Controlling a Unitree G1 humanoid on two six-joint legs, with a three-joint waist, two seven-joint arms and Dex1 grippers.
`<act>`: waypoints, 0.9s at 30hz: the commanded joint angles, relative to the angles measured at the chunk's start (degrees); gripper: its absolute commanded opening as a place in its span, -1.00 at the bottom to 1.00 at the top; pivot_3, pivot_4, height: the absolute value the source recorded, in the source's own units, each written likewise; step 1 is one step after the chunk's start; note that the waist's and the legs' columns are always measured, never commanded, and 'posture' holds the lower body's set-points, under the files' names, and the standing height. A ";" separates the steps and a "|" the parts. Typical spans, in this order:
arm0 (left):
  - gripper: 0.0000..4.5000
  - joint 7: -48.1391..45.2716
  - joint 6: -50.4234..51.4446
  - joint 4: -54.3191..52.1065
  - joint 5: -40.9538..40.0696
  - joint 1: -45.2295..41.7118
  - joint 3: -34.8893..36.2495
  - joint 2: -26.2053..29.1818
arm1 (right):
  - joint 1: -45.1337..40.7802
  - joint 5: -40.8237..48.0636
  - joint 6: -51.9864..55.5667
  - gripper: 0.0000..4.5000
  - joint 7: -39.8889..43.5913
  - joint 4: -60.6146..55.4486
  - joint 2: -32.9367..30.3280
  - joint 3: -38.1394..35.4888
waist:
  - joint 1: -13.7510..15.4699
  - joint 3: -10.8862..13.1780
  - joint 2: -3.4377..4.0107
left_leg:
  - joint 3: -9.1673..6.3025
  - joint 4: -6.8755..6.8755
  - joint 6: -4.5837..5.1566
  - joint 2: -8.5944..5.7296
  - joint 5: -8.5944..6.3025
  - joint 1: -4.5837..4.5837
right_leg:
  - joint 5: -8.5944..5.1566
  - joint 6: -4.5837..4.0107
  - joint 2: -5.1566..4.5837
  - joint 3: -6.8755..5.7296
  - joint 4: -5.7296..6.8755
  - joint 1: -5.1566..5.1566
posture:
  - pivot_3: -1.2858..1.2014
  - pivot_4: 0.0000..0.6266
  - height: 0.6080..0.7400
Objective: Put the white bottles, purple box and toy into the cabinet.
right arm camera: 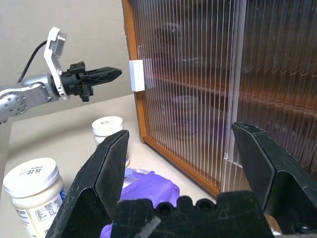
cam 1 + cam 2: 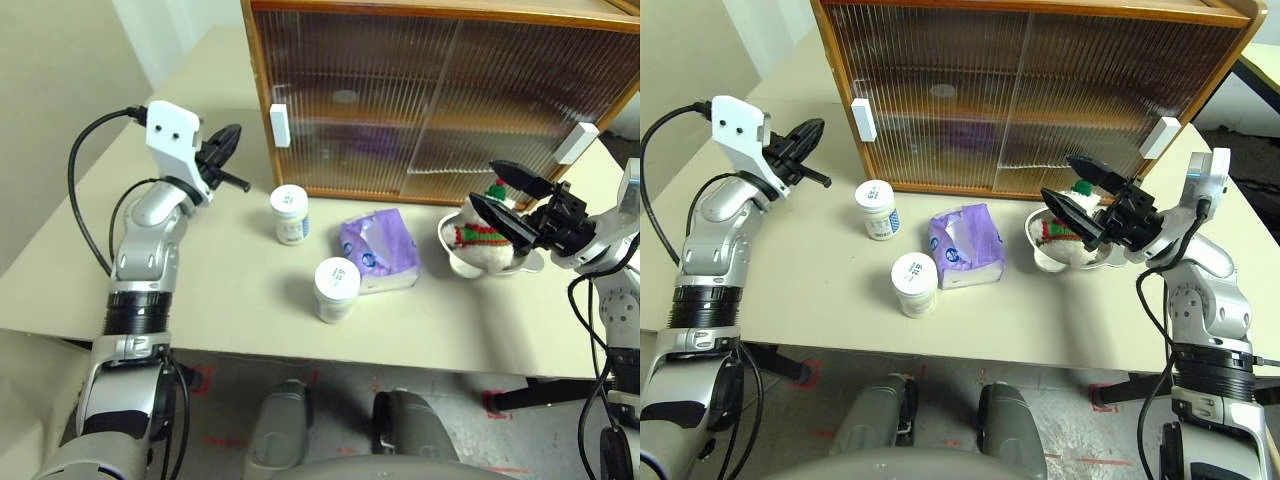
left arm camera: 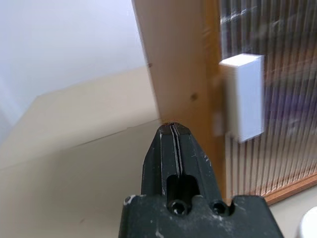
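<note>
My left claw was pressed fully shut, empty, its fingers pointing level toward the left end of the cabinet, just short of the wooden side post and the white handle of the left sliding door. My right claw stood wide apart with nothing between its fingers, hovering over the white bowl and aimed toward the cabinet front.

The cabinet stood at the back of the counter, its long side running across my view, both ribbed doors closed; the right door's handle sat near its right edge. Through the translucent ribs I could make out a middle shelf and some dim shapes behind, but not what they were.

Both white bottles stood upright on the counter, lids up: the far bottle near the cabinet's lower left corner, the near bottle closer to me and just beside the purple box. Their lids and labels carried blue print too small for me to read. The purple box lay flat between the bottles and the bowl, its long axis angled toward the cabinet, its wrap crinkled, with a blue and white mark I could not read.

The toy sat in the bowl, scarf showing, its hat toward the cabinet.
</note>
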 commanded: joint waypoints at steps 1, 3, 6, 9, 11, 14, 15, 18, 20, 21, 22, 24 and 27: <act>-0.98 -1.34 0.06 1.84 -0.31 -1.98 -0.70 -0.75 | -0.42 -0.89 -1.43 1.00 -0.33 0.30 0.49 0.81 | -0.03 0.00 0.00 | 0.00 0.02 0.00 0.00 0.00 -0.01 | 0.01 0.00 0.02 0.00 0.00 0.00 | 0.11 -0.89 1.00; -0.98 -2.04 -0.46 2.63 0.27 -2.54 -1.30 -0.94 | -0.85 -1.16 -1.91 1.00 -0.43 0.67 0.81 1.12 | -0.29 -0.02 0.00 | 0.03 0.04 0.00 0.00 0.00 -0.03 | 0.02 0.01 0.04 0.00 0.00 0.00 | 0.11 -0.90 1.00; -0.98 -2.52 -0.55 3.06 0.17 -3.04 -1.52 -1.39 | -1.16 -1.32 -2.25 1.00 -0.43 0.94 1.03 1.35 | -0.60 -0.03 -0.01 | 0.06 0.05 0.00 -0.01 0.00 -0.02 | 0.03 0.00 0.07 0.00 0.01 0.00 | 0.10 -0.92 1.00; -0.98 -3.33 -0.06 2.44 0.18 -2.31 -2.30 -1.70 | -1.18 -1.36 -2.68 1.00 -0.32 1.39 1.03 1.26 | -0.73 -0.05 -0.04 | 0.07 0.07 0.01 -0.01 0.01 -0.04 | 0.03 0.00 0.06 0.00 0.02 0.00 | 0.10 -0.93 1.00; -0.98 -3.36 0.15 2.04 0.06 -1.92 -2.33 -1.95 | -1.16 -1.39 -2.93 1.00 -0.29 1.50 1.06 1.28 | -0.63 -0.07 -0.08 | 0.08 0.11 0.02 -0.03 0.01 -0.08 | 0.04 0.01 0.06 -0.01 0.02 0.02 | 0.10 -0.93 1.00; -0.98 -3.51 0.40 1.29 0.03 -1.56 -2.48 -2.22 | -1.08 -1.43 -3.22 1.00 -0.26 1.58 1.17 1.40 | -0.60 -0.11 -0.10 | 0.09 0.22 0.02 -0.02 0.01 -0.17 | 0.06 0.02 0.06 -0.09 0.03 0.03 | 0.10 -0.94 1.00; -0.98 -3.55 0.56 0.95 0.04 -1.49 -2.54 -2.27 | -1.12 -1.46 -3.30 1.00 -0.24 1.64 1.21 1.44 | -0.62 -0.11 -0.10 | 0.08 0.26 0.02 -0.02 0.01 -0.20 | 0.07 0.02 0.06 -0.11 0.03 0.02 | 0.10 -0.94 1.00; -0.98 -3.54 1.12 -0.01 -0.09 -1.18 -2.44 -2.32 | -1.34 -1.55 -3.55 1.00 -0.14 1.98 1.28 1.53 | -0.84 -0.14 -0.11 | 0.06 0.38 0.02 0.00 0.01 -0.25 | 0.12 0.02 0.07 -0.14 0.07 0.02 | 0.10 -0.95 1.00; -0.98 -3.65 1.46 -0.68 -0.11 -0.81 -2.39 -2.30 | -1.42 -1.59 -3.72 1.00 -0.04 2.14 1.32 1.59 | -1.17 -0.15 -0.11 | 0.07 0.41 0.03 0.01 0.02 -0.26 | 0.18 0.00 0.06 -0.15 0.08 0.02 | 0.10 -0.96 1.00; -0.98 -3.67 1.57 -0.85 -0.09 -0.66 -2.37 -2.28 | -1.49 -1.58 -3.76 1.00 0.02 2.24 1.34 1.64 | -1.34 -0.16 -0.12 | 0.06 0.43 0.03 0.01 0.02 -0.26 | 0.20 0.00 0.06 -0.15 0.08 0.02 | 0.10 -0.96 1.00; -0.98 -3.67 1.66 -0.93 -0.06 -0.59 -2.33 -2.26 | -1.58 -1.58 -3.82 1.00 0.09 2.36 1.34 1.71 | -1.44 -0.19 -0.11 | 0.07 0.44 0.04 0.01 0.02 -0.26 | 0.22 0.00 0.06 -0.15 0.08 0.02 | 0.10 -0.96 1.00; -0.98 -3.50 1.64 -0.57 0.08 -0.76 -2.24 -2.32 | -1.80 -1.63 -4.00 1.00 0.24 2.76 1.25 1.88 | -1.53 -0.30 -0.09 | 0.07 0.45 0.04 0.01 0.03 -0.25 | 0.23 0.01 0.06 -0.15 0.09 0.02 | 0.10 -0.96 1.00; -0.98 -3.26 1.34 0.51 0.39 -1.47 -2.30 -2.50 | -1.84 -1.60 -4.05 1.00 0.35 2.75 1.20 1.92 | -1.56 -0.42 -0.09 | 0.07 0.49 0.05 0.01 0.03 -0.25 | 0.23 0.01 0.07 -0.15 0.11 0.02 | 0.11 -0.97 1.00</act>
